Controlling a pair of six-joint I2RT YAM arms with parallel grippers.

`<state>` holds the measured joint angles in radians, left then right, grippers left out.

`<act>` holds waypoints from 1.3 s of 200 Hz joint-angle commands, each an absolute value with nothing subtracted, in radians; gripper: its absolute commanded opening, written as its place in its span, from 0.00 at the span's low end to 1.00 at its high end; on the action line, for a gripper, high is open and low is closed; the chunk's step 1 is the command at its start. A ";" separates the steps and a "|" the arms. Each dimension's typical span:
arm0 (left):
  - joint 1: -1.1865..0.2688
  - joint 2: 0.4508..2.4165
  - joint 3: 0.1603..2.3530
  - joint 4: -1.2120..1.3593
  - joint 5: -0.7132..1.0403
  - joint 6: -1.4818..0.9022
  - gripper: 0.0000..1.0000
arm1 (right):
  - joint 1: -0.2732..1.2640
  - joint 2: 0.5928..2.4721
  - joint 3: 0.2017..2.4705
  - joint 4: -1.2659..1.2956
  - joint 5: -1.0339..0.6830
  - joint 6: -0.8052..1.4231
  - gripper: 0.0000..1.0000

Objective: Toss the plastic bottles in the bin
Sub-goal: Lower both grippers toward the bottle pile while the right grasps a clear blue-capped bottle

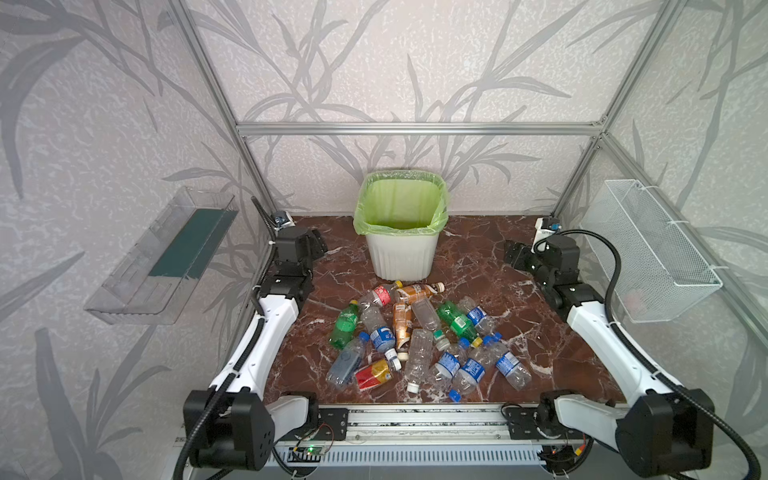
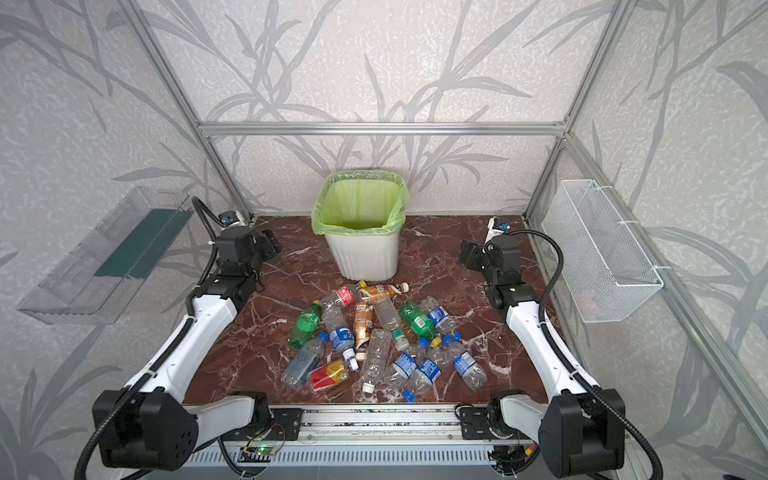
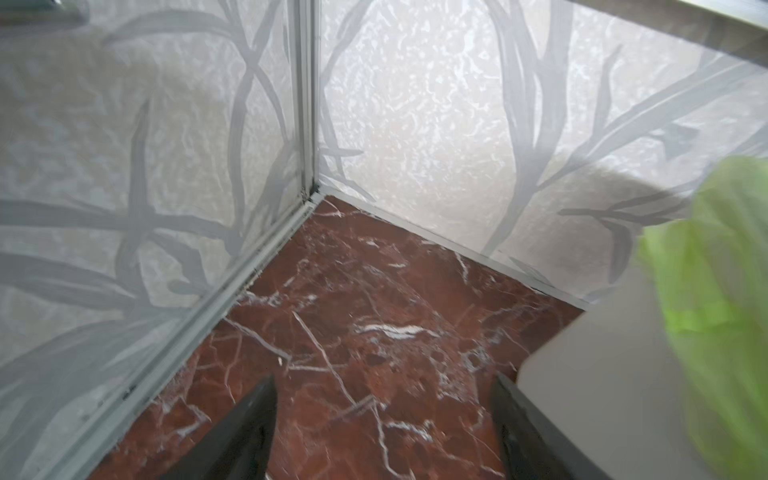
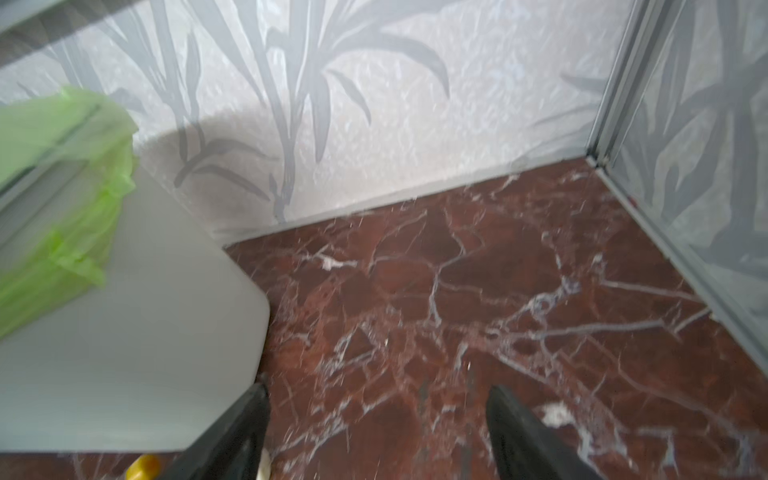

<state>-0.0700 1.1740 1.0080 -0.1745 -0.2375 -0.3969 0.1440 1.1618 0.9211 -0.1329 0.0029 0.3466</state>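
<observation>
Centrally, the bin (image 1: 401, 257) stands between the left end effector (image 3: 384, 378) and the right end effector (image 4: 378, 388), just beside each. Both end effectors are released, jaws parted with nothing between them, above the marbled surface (image 1: 478, 266). The bottles (image 1: 419, 336) lie heaped on that surface behind both end effectors, outside the bin.

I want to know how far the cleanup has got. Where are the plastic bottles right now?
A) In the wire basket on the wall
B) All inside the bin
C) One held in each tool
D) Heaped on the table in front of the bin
D: in both top views the plastic bottles lie in a heap on the marble table, just in front of the bin, and no bottle shows inside its green liner.
</observation>
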 commanded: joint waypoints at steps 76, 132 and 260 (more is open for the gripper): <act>-0.298 0.820 0.853 -0.783 -0.141 -0.536 0.81 | 0.469 0.871 0.800 -0.964 0.110 0.670 0.79; -0.298 0.772 0.835 -0.832 -0.120 -0.567 0.81 | 0.503 0.908 0.758 -1.075 0.081 0.717 0.81; -0.299 0.815 0.836 -0.787 -0.086 -0.568 0.82 | 0.515 1.128 0.701 -0.992 0.068 0.730 0.95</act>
